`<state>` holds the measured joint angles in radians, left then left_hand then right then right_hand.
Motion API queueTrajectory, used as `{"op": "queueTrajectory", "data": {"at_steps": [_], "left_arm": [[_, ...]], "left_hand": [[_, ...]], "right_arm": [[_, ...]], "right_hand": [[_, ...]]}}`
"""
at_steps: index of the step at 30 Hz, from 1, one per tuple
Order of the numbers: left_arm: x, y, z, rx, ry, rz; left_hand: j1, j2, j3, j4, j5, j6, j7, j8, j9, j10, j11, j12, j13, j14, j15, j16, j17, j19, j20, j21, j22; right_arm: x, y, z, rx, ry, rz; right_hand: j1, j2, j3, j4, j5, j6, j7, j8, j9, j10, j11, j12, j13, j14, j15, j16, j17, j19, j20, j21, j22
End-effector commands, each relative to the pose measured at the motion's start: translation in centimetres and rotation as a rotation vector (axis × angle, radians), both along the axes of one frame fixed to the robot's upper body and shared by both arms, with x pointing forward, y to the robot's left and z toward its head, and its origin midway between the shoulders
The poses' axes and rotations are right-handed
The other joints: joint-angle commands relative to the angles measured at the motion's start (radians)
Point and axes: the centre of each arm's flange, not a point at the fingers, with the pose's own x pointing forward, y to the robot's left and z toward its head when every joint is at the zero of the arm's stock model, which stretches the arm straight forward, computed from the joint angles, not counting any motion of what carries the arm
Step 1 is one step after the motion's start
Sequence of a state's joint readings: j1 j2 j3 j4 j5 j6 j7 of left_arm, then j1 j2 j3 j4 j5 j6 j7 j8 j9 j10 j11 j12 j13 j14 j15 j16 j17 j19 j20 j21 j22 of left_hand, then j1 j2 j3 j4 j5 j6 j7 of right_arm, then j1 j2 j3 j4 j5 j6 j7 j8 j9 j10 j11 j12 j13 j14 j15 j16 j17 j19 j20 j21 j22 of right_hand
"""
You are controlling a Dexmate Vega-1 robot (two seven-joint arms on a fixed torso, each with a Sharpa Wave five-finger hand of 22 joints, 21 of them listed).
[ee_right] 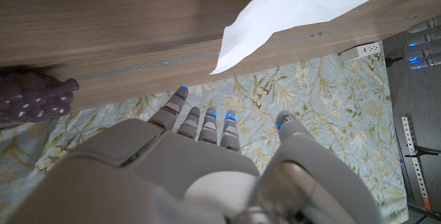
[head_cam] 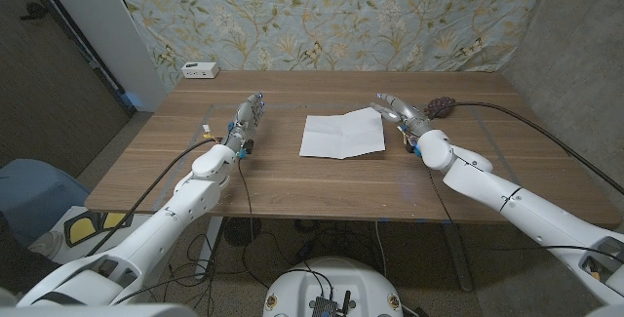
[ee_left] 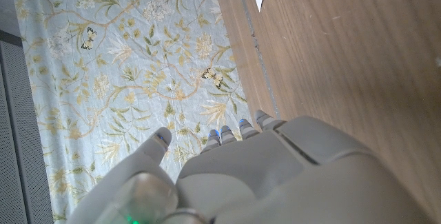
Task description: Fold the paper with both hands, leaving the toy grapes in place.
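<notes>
The paper [head_cam: 341,134] lay on the wooden table [head_cam: 292,180] between the two hands, creased but unfolded, one flap raised slightly. The left hand [head_cam: 250,114] stood well to the paper's left, fingers [ee_left: 241,129] extended and close together, holding nothing. The right hand [head_cam: 402,112] hovered just beside the paper's right edge, fingers [ee_right: 200,120] straight, empty. The toy grapes [head_cam: 441,108] sat behind the right hand, apart from the paper.

Bare surface [head_cam: 292,185] lies left of and nearer than the paper [head_cam: 341,134]; grapes [head_cam: 441,108] crowd the right hand [head_cam: 398,110] at far right.
</notes>
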<state>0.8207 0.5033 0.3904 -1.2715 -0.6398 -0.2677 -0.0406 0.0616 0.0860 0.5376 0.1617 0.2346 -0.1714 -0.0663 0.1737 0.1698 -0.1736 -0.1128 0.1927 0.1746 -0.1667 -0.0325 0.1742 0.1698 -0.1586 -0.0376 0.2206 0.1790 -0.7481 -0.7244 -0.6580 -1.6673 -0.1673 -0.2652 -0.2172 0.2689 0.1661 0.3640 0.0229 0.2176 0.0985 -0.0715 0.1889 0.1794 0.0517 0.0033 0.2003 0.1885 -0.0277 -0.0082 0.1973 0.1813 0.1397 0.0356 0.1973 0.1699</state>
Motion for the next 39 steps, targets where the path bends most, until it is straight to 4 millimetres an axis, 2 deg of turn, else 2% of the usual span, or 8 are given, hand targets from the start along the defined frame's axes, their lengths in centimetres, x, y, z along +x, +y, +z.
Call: {"op": "queueTrajectory", "data": {"at_steps": [1,7,30,39], "left_arm": [[0.3,0.0,0.1,0.001,0.007,-0.001],[0.3,0.0,0.0,0.001,0.008,-0.002],[-0.5,-0.2,-0.2,0.008,0.012,-0.007],[-0.6,-0.3,-0.4,0.009,0.016,-0.010]], "left_hand": [[-0.007,0.059,0.003,-0.005,0.008,-0.128,-0.001,0.006,0.002,-0.142,0.001,0.002,0.005,-0.176,-0.016,0.004,0.003,0.003,-0.003,0.000,0.004],[-0.007,0.059,0.002,-0.005,0.008,-0.129,-0.001,0.006,0.002,-0.143,0.002,0.002,0.005,-0.177,-0.016,0.004,0.003,0.003,-0.004,-0.001,0.004],[-0.006,0.056,0.000,-0.007,0.008,-0.130,-0.003,0.006,0.002,-0.144,0.005,0.002,0.005,-0.178,-0.017,0.003,0.003,0.002,-0.002,-0.004,0.005],[-0.006,0.055,-0.001,-0.008,0.008,-0.130,-0.003,0.006,0.002,-0.144,0.003,0.002,0.005,-0.178,-0.016,0.003,0.002,0.002,-0.001,-0.004,0.005]], "right_arm": [[0.2,1.2,-0.1,-0.079,-0.001,-0.009],[0.0,1.8,-0.2,-0.117,-0.028,-0.002],[-0.4,3.3,-1.4,-0.236,0.017,-0.011],[-0.6,3.6,-2.2,-0.298,0.040,-0.061]], "right_hand": [[0.016,0.007,0.008,-0.003,-0.006,0.010,0.000,0.005,0.002,-0.001,-0.009,-0.001,0.002,-0.001,-0.008,0.001,0.003,0.004,-0.010,0.002,0.004],[0.044,0.011,0.026,-0.020,-0.011,0.040,0.007,0.012,0.002,0.022,-0.009,0.005,0.002,0.023,-0.018,0.007,0.001,0.027,-0.012,0.009,0.004],[0.078,0.017,0.048,-0.038,-0.017,0.029,-0.009,0.001,0.003,0.013,-0.015,-0.002,0.002,0.017,-0.028,0.002,0.002,0.030,-0.020,0.006,0.004],[0.106,0.020,0.068,-0.055,-0.019,0.034,-0.013,0.002,0.003,0.015,-0.016,-0.002,0.001,0.015,-0.034,-0.001,0.000,0.034,-0.027,0.005,0.004]]}}
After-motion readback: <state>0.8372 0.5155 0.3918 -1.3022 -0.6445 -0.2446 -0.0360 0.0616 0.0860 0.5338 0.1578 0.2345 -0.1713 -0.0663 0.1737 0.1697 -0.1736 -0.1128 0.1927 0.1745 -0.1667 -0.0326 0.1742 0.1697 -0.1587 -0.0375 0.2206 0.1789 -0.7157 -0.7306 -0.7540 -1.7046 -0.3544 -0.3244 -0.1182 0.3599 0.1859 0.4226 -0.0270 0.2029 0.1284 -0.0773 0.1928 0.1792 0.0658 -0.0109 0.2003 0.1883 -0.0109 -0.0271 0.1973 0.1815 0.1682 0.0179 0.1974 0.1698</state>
